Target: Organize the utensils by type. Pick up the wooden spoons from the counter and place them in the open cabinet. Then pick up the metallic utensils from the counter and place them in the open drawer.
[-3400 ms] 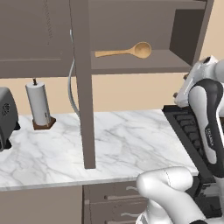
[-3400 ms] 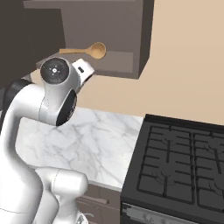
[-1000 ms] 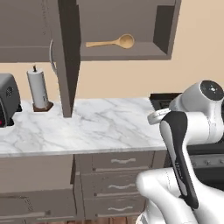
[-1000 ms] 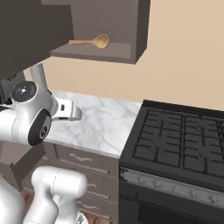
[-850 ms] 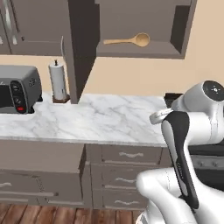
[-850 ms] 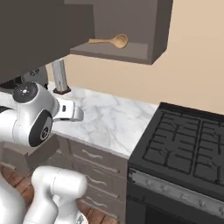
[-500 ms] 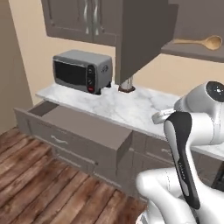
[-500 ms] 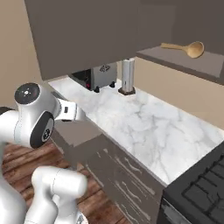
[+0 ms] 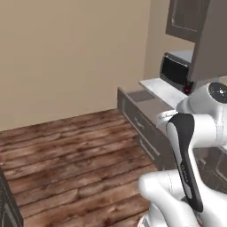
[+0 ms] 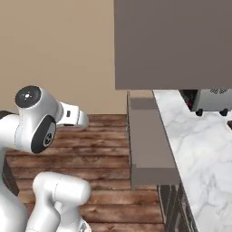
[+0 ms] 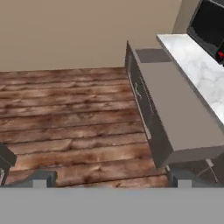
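The drawer (image 11: 177, 109) is pulled out and has nothing in it, sitting at about three o'clock in the hand view, just beside the white marble worktop (image 11: 199, 65). The fingers (image 11: 111, 180) are wide open over the wood floor (image 11: 70, 118), holding nothing.

Drawer (image 11: 183, 118) pulled out from under the counter (image 10: 199, 149), wide and shallow, grey-brown with flat taupe bottom and low sides, nothing visible inside. Counter is white marble with grey veins, running alongside the drawer. Dark cabinet (image 10: 172, 43) hangs above it.
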